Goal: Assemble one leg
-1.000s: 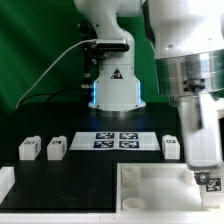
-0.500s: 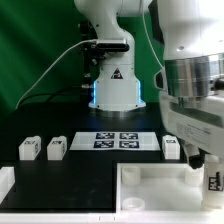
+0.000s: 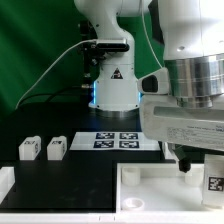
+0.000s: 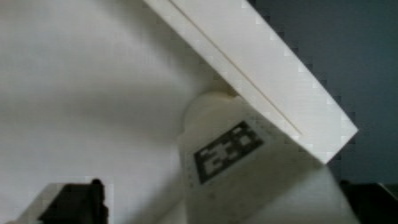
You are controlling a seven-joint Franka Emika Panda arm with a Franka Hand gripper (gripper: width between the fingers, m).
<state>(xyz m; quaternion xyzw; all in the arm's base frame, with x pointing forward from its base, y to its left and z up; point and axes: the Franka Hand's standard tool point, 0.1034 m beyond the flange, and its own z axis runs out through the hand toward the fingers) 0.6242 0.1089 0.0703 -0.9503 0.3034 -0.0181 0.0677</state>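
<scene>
I see the big white arm hanging low over the exterior view's right side of the black table [image 3: 80, 178]. Its gripper [image 3: 190, 161] is open. In the wrist view the two dark fingertips [image 4: 71, 203] sit far apart, and they are not squeezing anything. The leg [image 3: 213, 183] it seems to want is the small white block with the black-and-white tag. It sits on the wide white panel [image 3: 150, 182], close to the panel's edge at the exterior view's right. From there it is just beside the gripper, a little lower and a little further to the exterior view's right. The wrist view shows the leg [image 4: 228, 150] touching the panel's raised rim [image 4: 267, 80], with its tag facing the camera — and it lies right in the gap between the two fingertips. Its long side looks like it runs along that gap, not across it, but I cannot tell for sure if it stands up or leans. I think the next move is to close the fingers, which are already on each side of the leg, and the rim so close by could get in the way. Two more legs [image 3: 28, 149] wait close together at the exterior view's left, past the marker board [image 3: 120, 140].
</scene>
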